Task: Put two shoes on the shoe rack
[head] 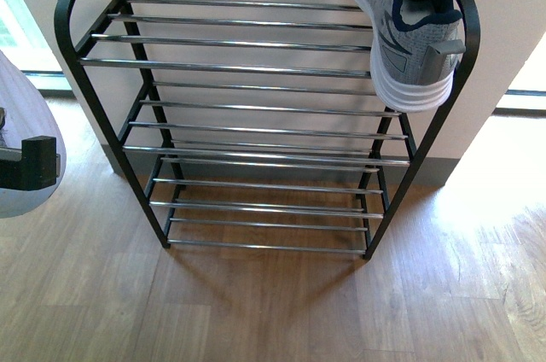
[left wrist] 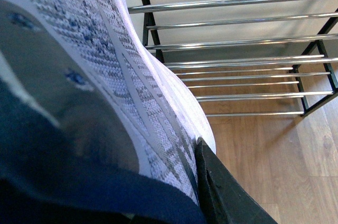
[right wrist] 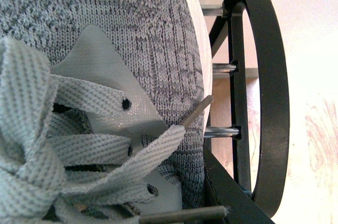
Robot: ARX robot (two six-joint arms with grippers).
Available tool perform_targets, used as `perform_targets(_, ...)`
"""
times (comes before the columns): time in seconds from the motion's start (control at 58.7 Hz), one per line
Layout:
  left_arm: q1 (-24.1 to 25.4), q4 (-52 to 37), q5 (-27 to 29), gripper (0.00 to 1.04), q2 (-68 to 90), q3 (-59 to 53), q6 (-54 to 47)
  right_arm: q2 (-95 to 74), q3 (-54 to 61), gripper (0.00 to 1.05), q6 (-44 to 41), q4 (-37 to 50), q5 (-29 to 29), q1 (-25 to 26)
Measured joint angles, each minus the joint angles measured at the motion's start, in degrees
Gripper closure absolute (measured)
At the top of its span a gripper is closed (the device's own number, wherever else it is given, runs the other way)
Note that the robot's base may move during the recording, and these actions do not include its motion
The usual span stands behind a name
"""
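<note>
The shoe rack (head: pixel 256 67) stands against the wall, a black frame with chrome rod shelves. One grey sneaker (head: pixel 401 33) hangs at the rack's top right corner, its white sole toward the right side frame, with my right gripper (head: pixel 439 42) shut on it. In the right wrist view its knit and laces (right wrist: pixel 105 76) fill the picture beside a black finger (right wrist: pixel 232 192). A second grey sneaker (head: pixel 21 131) is a blur at the left edge, left of the rack, with my left gripper (head: pixel 26 166) shut on it. It (left wrist: pixel 95 76) fills the left wrist view beside a finger (left wrist: pixel 227 192). No slides show.
Wood floor (head: pixel 273 302) lies before the rack. The rack's rounded right side top (right wrist: pixel 269 102) is close beside the right sneaker. Rack shelves (left wrist: pixel 237 44) lie beyond the left sneaker. Bright windows flank the wall (head: pixel 17 29).
</note>
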State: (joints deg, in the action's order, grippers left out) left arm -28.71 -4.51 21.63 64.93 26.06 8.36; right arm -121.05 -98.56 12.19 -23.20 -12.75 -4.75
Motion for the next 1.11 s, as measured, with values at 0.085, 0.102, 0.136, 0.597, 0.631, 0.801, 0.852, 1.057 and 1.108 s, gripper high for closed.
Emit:
perform_targets(0.085,0.0,0.0,0.0,1.03,0.0,0.0,0.0,-1.84,-0.96,1.0,0.79,-1.16,0.13,0.39)
perform_targets(0.102,0.0,0.0,0.0,1.03,0.0,0.0,0.0,-2.12,-1.18,1.0,0.87,-1.25,0.11,0.46)
perform_targets(0.136,0.0,0.0,0.0,1.03,0.0,0.0,0.0,-2.71,-1.55,1.0,1.07,-1.25,0.09,0.66)
perform_targets(0.597,0.0,0.0,0.0,1.03,0.0,0.0,0.0,-6.1,-5.99,1.0,1.38,-2.01,-0.87,0.76)
perform_targets(0.631,0.0,0.0,0.0,1.03,0.0,0.0,0.0,-6.27,-6.23,1.0,1.36,-2.08,-0.98,0.76)
perform_targets(0.801,0.0,0.0,0.0,1.03,0.0,0.0,0.0,-6.64,-7.3,0.76,1.62,-1.92,-1.66,0.98)
perform_targets(0.852,0.0,0.0,0.02,1.03,0.0,0.0,0.0,-6.64,-7.48,0.68,1.6,-1.92,-1.64,1.14)
perform_targets(1.057,0.0,0.0,-0.02,1.03,0.0,0.0,0.0,-6.38,-7.91,0.38,0.52,-0.68,-1.38,1.49)
perform_targets(1.108,0.0,0.0,0.0,1.03,0.0,0.0,0.0,-6.1,-7.91,0.31,0.17,-0.35,-1.4,1.4)
